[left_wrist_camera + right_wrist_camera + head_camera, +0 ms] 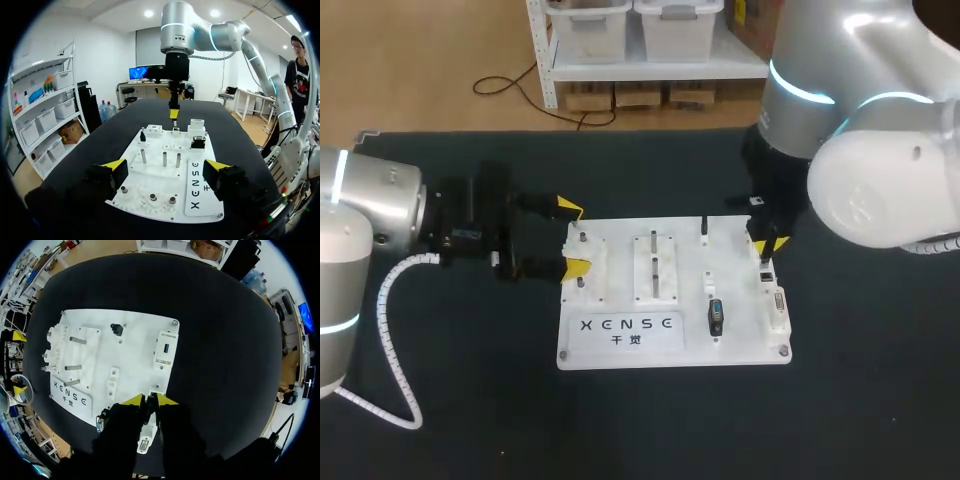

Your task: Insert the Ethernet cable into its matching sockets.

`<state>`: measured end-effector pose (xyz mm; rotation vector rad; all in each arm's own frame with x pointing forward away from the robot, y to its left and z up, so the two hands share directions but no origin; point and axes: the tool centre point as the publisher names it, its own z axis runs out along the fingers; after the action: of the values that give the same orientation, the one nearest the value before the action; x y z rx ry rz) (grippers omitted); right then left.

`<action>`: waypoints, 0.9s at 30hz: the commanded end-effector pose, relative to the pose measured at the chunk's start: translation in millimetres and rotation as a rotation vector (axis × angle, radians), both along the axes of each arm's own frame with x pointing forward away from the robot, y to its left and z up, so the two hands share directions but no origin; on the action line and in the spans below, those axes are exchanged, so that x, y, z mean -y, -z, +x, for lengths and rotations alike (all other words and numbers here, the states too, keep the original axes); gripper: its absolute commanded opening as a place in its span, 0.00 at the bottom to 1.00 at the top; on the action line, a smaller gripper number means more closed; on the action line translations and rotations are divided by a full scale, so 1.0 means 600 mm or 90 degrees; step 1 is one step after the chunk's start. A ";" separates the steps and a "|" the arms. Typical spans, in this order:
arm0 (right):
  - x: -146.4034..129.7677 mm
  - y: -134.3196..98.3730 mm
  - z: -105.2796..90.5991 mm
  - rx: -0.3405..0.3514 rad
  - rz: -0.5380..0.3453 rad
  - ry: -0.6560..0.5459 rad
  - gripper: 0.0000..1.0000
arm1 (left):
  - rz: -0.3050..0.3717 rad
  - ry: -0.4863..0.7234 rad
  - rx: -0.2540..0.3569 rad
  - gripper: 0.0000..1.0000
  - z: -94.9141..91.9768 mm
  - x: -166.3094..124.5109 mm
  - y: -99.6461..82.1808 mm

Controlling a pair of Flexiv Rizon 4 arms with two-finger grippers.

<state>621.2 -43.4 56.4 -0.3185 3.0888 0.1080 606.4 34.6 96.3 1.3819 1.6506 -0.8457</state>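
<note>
Right tool [151, 399] pinches the Ethernet plug [151, 406] over the board [131, 356] edge.

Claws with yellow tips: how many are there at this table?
2. The left claw is at the left edge of the white board, and it is open. The right claw is over the board's right edge. None seems hidden.
</note>
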 end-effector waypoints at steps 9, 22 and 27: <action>0.008 0.018 -0.005 -0.010 0.003 -0.005 0.00 | -0.004 -0.001 0.003 1.00 -0.001 -0.001 0.003; 0.009 0.025 0.001 -0.012 0.004 -0.012 0.00 | -0.004 -0.001 0.003 1.00 -0.001 -0.001 0.003; 0.008 0.027 0.001 -0.014 0.005 -0.013 0.00 | -0.004 -0.001 0.003 1.00 -0.001 -0.001 0.003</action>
<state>620.7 -48.2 41.0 -0.3511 3.1046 0.1230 606.4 34.5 96.3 1.3820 1.6508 -0.8457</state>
